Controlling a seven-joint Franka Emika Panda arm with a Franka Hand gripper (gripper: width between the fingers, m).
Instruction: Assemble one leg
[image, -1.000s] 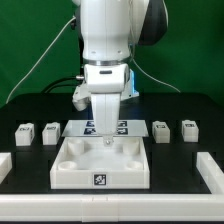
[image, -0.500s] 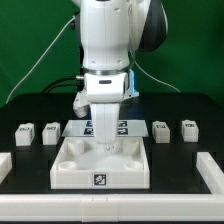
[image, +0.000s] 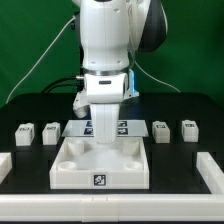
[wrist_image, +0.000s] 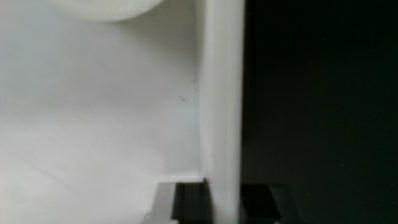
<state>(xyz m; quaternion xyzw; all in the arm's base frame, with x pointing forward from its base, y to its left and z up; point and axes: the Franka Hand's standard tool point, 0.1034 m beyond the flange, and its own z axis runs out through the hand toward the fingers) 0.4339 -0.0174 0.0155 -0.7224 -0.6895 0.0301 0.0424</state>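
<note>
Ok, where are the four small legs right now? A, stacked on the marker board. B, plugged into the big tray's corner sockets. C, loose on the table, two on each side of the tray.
C: in the exterior view the legs stand loose on the black table, a pair on either side of the tray, and none sits in the sockets that show.

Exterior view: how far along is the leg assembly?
Done: nothing yet; all four legs sit loose on the table, none fitted to the tray piece. In hand: the tool is down at it, one wall between the fingers; grip unconfirmed. Left: pick a leg and seat it in a corner socket.
</note>
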